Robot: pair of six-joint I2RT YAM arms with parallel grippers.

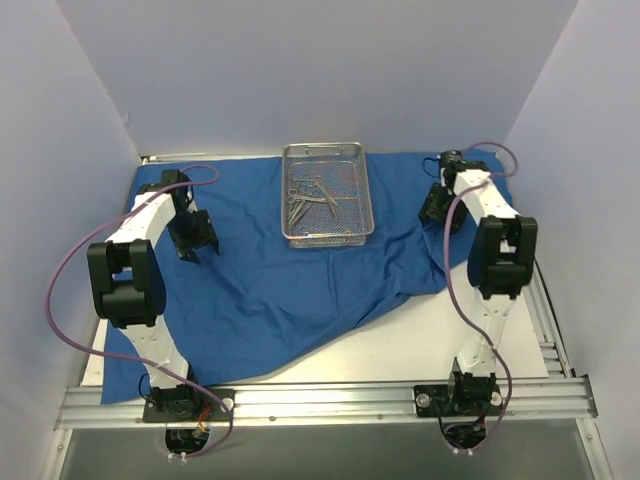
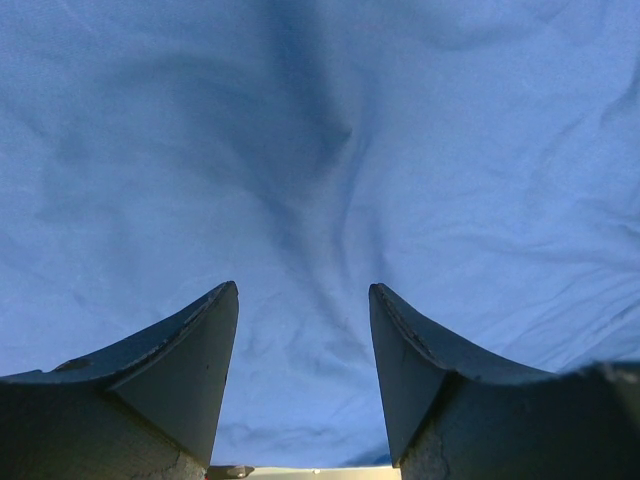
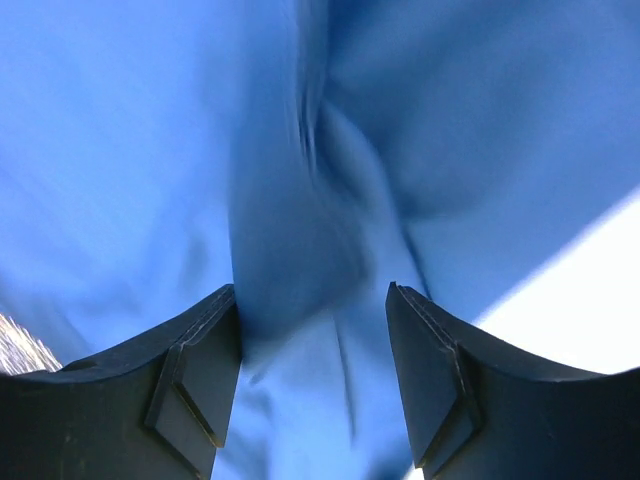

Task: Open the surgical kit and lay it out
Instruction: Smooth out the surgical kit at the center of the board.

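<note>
Nearest, along the desk edge: a ribbed metal rail [image 1: 320,402], silver, with both arms bolted on.

Behind it, bare white desk [image 1: 430,340], smooth and matt.

Spread over most of the desk: the cloth [image 1: 260,285], royal blue, soft, woven and wrinkled. Uneven near edge, slanting away towards the right and reaching onto the rail at the left.

Over the left part of the cloth: the left arm [image 1: 130,260], white shells with black joints. Left jaws parted, dark and wedge-shaped, gripping nothing; only creased blue fabric below them.

At the right side: the right arm [image 1: 497,250], reaching to the far right corner of the cloth. Right jaws also parted, with a raised fold of cloth standing in the gap. Blurred there, so not possible to tell if touching the fold.

Farther, at the middle back of the cloth: the tray [image 1: 322,148], shallow, rectangular, silver wire mesh with a rounded rim, sitting flat on the cloth.

Inside, in its left half: the instruments [image 1: 308,195], thin, silver, ring-handled, lying crossed in a loose pile. Exact count not clear.

Behind all: plain pale walls [image 1: 330,70].
</note>
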